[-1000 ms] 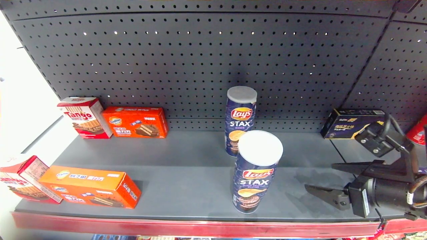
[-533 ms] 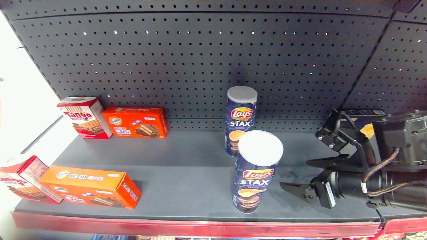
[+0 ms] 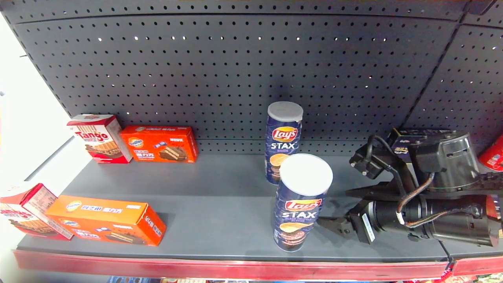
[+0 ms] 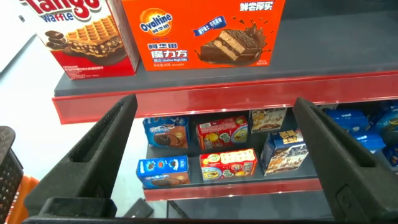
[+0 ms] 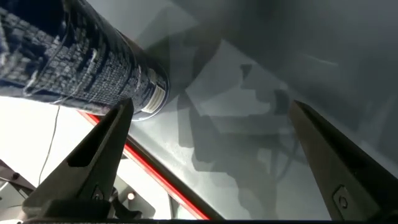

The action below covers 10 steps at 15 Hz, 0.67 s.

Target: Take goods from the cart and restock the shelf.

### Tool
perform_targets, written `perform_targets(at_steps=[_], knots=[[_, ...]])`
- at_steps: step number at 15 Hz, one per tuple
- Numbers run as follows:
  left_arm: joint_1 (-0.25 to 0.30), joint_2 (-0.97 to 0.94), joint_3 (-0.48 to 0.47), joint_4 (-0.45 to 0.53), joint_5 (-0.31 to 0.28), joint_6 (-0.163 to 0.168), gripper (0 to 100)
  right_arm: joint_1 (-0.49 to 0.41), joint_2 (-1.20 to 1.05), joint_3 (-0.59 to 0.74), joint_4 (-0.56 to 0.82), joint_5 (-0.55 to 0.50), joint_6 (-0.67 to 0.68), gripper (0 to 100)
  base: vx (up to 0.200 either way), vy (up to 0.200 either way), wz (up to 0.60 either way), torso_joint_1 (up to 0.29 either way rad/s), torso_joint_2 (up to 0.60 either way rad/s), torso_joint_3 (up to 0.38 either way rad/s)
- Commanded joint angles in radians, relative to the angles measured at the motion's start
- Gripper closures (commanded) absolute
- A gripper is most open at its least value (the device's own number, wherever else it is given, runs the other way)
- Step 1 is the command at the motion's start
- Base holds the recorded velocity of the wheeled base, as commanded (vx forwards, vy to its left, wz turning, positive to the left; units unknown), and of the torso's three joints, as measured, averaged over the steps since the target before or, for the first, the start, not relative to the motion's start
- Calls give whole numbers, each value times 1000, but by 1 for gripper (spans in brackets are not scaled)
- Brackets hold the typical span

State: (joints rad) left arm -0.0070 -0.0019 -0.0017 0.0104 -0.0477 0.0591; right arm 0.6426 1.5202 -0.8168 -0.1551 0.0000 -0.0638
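Front chip can (image 3: 300, 208) stands upright near the shelf (image 3: 220, 220) front edge, long axis vertical; right gripper (image 3: 334, 207) slants down just beside it, toward the shelf's right end; jaws spread, can not yet between them; right arm nearer; I judge a sideways approach.

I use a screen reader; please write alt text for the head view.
The open right gripper sits low on a grey shelf, close beside the front chip can; a second can stands behind. Snack boxes line the shelf's left side.
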Motion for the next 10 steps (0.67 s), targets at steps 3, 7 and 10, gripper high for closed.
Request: perform_targets(at_steps=[3, 7, 10], knots=[[-1, 2, 0, 0, 0, -1, 0, 14, 29, -18, -1, -2, -1, 0, 0, 0, 0, 0, 0, 0], [-1, 2, 0, 0, 0, -1, 0, 14, 40, -25, -1, -2, -1, 0, 0, 0, 0, 0, 0, 0], [-1, 2, 0, 0, 0, -1, 0, 17, 51, -35, -1, -2, -1, 0, 0, 0, 0, 0, 0, 0]])
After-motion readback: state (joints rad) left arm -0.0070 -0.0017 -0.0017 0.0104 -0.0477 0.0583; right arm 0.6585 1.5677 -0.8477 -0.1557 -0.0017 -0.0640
